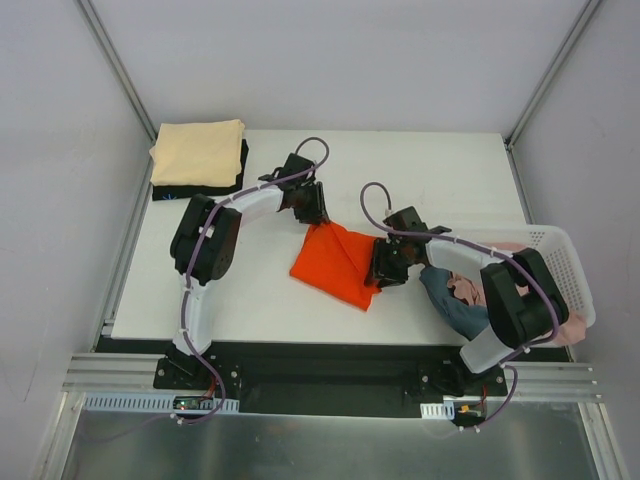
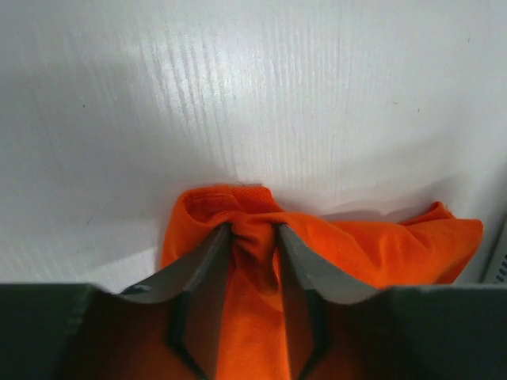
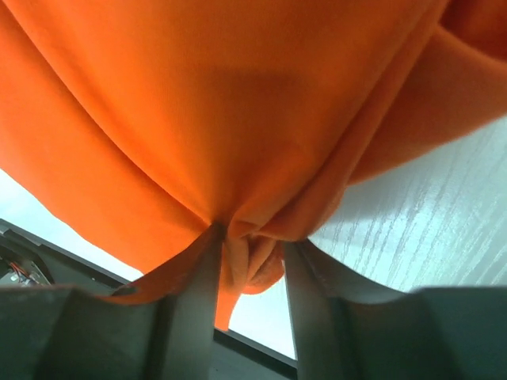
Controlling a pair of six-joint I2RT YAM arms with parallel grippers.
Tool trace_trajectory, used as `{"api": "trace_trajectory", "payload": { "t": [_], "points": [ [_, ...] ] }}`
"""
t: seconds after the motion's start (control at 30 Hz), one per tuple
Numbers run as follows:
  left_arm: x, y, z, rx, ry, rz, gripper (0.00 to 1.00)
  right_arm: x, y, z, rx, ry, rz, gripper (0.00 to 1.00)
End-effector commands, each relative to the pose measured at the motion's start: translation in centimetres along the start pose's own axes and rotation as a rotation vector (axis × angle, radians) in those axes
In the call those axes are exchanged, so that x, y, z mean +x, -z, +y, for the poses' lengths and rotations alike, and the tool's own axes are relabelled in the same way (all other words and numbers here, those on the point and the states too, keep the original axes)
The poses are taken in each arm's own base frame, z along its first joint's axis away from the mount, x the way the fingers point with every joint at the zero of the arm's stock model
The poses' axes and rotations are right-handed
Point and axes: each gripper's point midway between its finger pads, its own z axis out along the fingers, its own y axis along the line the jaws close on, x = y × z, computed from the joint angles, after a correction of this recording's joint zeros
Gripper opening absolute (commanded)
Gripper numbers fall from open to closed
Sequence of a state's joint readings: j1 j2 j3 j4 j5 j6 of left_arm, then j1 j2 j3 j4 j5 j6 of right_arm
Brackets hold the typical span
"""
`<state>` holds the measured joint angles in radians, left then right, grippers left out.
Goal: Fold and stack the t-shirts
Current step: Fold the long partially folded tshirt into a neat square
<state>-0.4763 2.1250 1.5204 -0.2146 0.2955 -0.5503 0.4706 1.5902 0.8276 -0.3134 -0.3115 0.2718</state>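
The orange-red t-shirt [image 1: 335, 265] lies folded in the middle of the white table [image 1: 260, 300]. My left gripper [image 1: 312, 213] is opening at its far corner; the left wrist view shows the orange cloth [image 2: 253, 237] between the fingers. My right gripper [image 1: 382, 272] is opening at its right edge; the right wrist view shows the cloth [image 3: 238, 119] between the fingertips. A folded pale yellow-cream t-shirt [image 1: 198, 150] lies on a folded black one [image 1: 240, 168] at the back left. Pink [image 1: 465, 290] and dusty blue [image 1: 455, 310] shirts spill from the basket.
A white lattice basket [image 1: 565, 265] stands at the table's right edge, partly under my right arm. The table's near edge meets a black strip [image 1: 330, 350] by the arm bases.
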Motion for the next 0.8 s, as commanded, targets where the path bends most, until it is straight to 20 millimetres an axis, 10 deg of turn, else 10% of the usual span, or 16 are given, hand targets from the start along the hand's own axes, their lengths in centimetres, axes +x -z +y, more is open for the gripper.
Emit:
{"api": "trace_trajectory", "payload": {
  "t": [0.0, 0.23, 0.47, 0.77],
  "points": [
    [-1.5, 1.5, -0.9, 0.023, -0.053, -0.041, 0.4, -0.7, 1.9, -0.3, 0.049, 0.038, -0.026, 0.49],
    [-1.4, 6.8, -2.8, 0.065, -0.097, -0.11, 0.97, -2.9, 6.8, 1.9, 0.041, 0.124, -0.123, 0.63],
    [0.8, 9.6, -2.3, 0.065, -0.108, -0.117, 0.99, -6.9, 8.0, 3.0, 0.081, 0.142, -0.223, 0.65],
    [4.2, 8.8, 0.2, 0.022, -0.067, -0.045, 0.99, -11.8, 6.1, -0.3, 0.351, 0.086, -0.24, 0.54]
  ]
}}
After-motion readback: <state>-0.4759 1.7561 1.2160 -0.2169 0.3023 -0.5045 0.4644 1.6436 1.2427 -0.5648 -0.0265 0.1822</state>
